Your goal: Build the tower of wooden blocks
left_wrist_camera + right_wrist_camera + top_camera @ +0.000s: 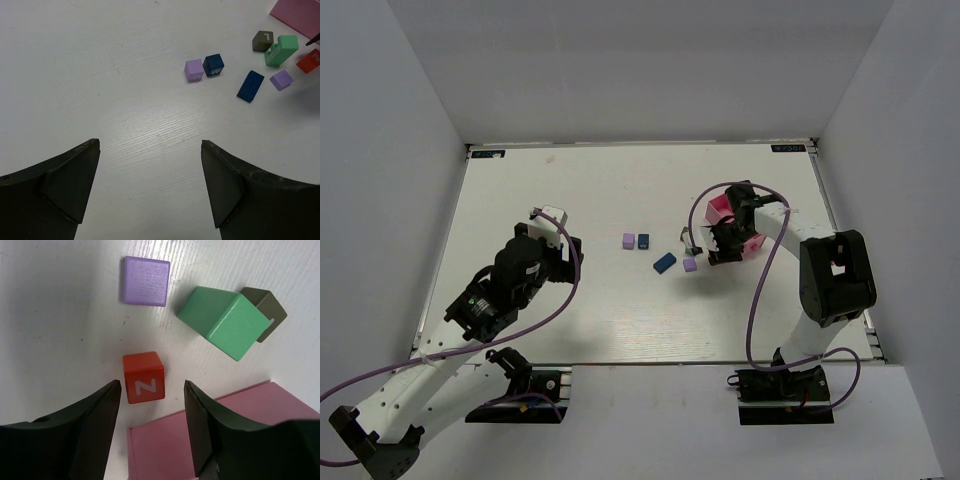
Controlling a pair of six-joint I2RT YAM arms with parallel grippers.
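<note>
The blocks lie loose on the white table. In the left wrist view a lilac cube [194,70] stands beside a navy cube [213,64]. To their right lie a blue brick [250,85], a second lilac block [281,79], a green brick [281,50], a dark olive cube [262,41] and a red cube [309,60]. My right gripper [152,385] is open, low over the table. The red cube [144,377], marked N, sits just ahead of its tips. The green brick [222,322] and the lilac block [146,280] lie beyond. My left gripper [150,142] is open and empty, well short of the blocks.
A pink tray [165,450] lies directly under and beside my right gripper, its corner close to the red cube. In the top view the tray [722,210] shows behind the right wrist. White walls enclose the table [520,190] on three sides.
</note>
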